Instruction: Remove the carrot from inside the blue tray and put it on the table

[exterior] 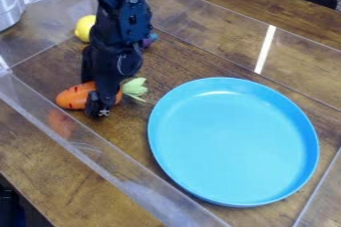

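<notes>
The carrot (72, 97) lies on the table (213, 42) just left of the blue tray (234, 141), its orange body pointing left and its light green top (135, 92) toward the tray. My gripper (96, 99) comes down steeply over the carrot's middle, with dark fingers on either side and closed against it. The carrot's middle is hidden behind the fingers. Nothing lies in the tray.
A yellow lemon (87, 28) sits behind the arm at the back left. A glossy clear edging (94, 156) runs along the table's front left side. A grey metal object (10, 7) stands in the top left corner.
</notes>
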Tool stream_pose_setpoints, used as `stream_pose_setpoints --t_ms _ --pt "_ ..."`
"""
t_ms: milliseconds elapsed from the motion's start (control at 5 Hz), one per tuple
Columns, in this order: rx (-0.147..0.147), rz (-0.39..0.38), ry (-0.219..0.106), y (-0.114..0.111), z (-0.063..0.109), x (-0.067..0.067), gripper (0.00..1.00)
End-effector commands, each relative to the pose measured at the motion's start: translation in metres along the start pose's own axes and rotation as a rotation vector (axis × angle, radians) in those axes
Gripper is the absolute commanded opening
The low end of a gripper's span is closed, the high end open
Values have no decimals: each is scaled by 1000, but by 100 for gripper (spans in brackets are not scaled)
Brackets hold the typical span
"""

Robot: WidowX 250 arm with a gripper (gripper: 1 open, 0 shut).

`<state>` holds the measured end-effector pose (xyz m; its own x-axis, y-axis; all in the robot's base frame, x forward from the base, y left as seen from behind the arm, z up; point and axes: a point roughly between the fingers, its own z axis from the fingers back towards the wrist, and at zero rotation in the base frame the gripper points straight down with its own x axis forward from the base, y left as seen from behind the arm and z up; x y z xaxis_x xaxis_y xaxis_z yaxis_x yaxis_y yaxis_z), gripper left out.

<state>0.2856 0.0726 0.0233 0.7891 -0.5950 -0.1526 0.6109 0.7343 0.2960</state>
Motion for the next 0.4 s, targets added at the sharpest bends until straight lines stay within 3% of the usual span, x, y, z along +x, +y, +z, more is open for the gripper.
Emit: stream_pose_setpoints --t_ms 0,200 --pt "8 30 -26 4 5 -3 100" --pt "6 37 -32 5 5 -3 100"
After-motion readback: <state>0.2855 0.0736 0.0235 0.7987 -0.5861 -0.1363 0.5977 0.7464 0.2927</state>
